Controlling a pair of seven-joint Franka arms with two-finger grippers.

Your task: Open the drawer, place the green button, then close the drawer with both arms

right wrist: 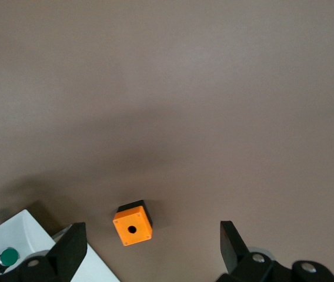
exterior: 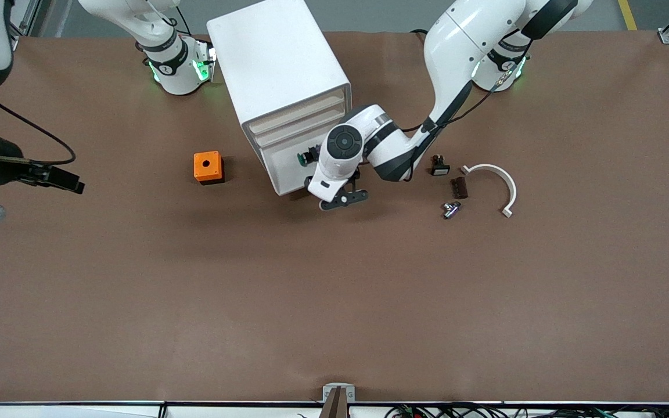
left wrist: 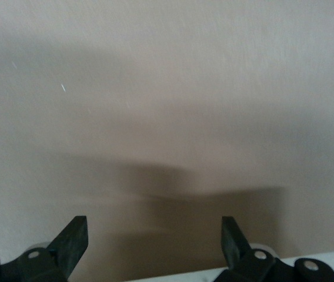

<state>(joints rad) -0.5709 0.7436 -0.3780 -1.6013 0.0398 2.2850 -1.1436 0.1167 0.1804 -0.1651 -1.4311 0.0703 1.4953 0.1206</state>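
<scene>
While your right gripper point(right wrist: 149, 244) hangs spread and empty over bare table at the right arm's end, the button point(exterior: 304, 157) lies in the open drawer point(exterior: 282, 168) (partly hidden by the left arm). Your left gripper point(left wrist: 155, 241), fingers apart and holding nothing, sits at that drawer's front edge.

An orange box point(exterior: 208, 167) with a round hole sits on the brown worktop point(exterior: 311, 302). Toward the left arm's end lie a white curved bracket point(exterior: 500, 186), a brown block point(exterior: 459, 187), a metal fitting point(exterior: 451, 209) and a black part point(exterior: 439, 166).
</scene>
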